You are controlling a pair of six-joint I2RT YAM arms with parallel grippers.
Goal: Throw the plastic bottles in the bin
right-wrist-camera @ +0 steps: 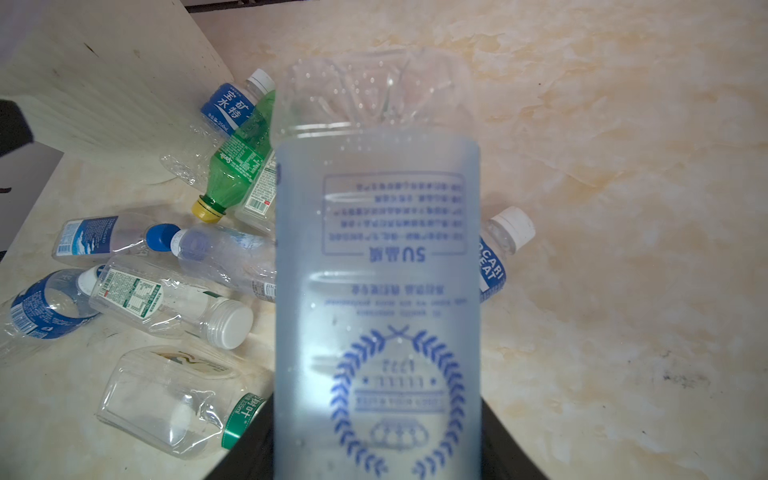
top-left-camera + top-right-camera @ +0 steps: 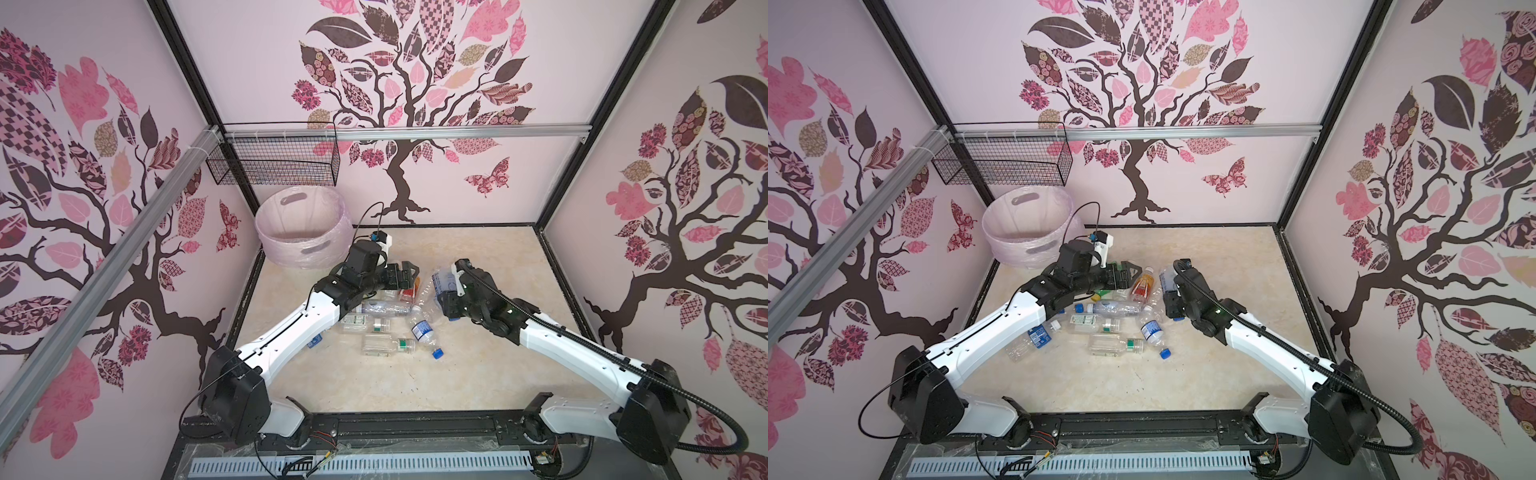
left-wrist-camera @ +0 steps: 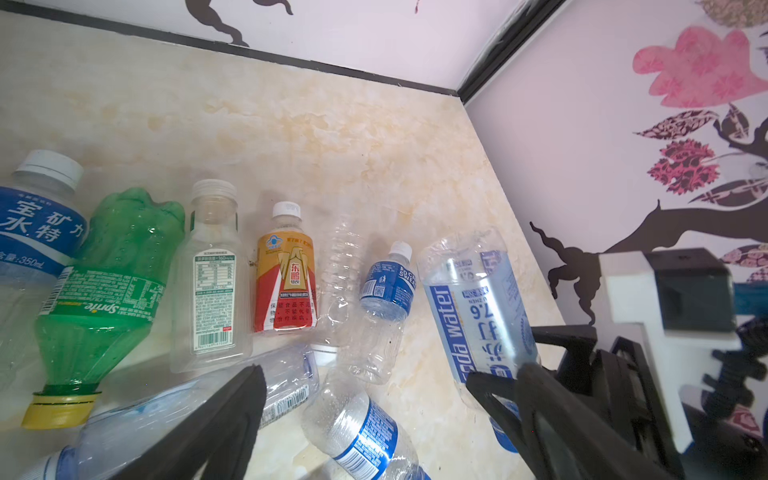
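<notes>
Closest to me, a bottle with a blue cap (image 2: pixel 437 353) lies on the table (image 2: pixel 478 374) at the edge of the heap of plastic bottles (image 2: pixel 1104 328). In a top view a blue-labelled bottle (image 2: pixel 1036 337) lies in plain sight beside the left arm (image 2: pixel 1000 332). In a top view that arm covers nearly all of the same bottle (image 2: pixel 316 338).

The left gripper (image 2: pixel 405 274) hangs over the heap, its jaws spread wide around nothing. It hides part of the orange-red bottle (image 2: pixel 407 293), which a top view (image 2: pixel 1142 286) and the left wrist view (image 3: pixel 286 282) show clearly. The green Sprite bottle (image 3: pixel 104 291) is clear in both wrist views. From above, I can only find its yellow cap.

The right gripper (image 2: pixel 444 297) is clamped on a soda water bottle (image 1: pixel 376 270), and the jaws hide the neck end. The bottle is off the table.

Well apart from the heap, in the far left corner, the bin (image 2: pixel 299 232) stands under the wire basket (image 2: pixel 282 166). Its near wall cuts off part of its floor.
</notes>
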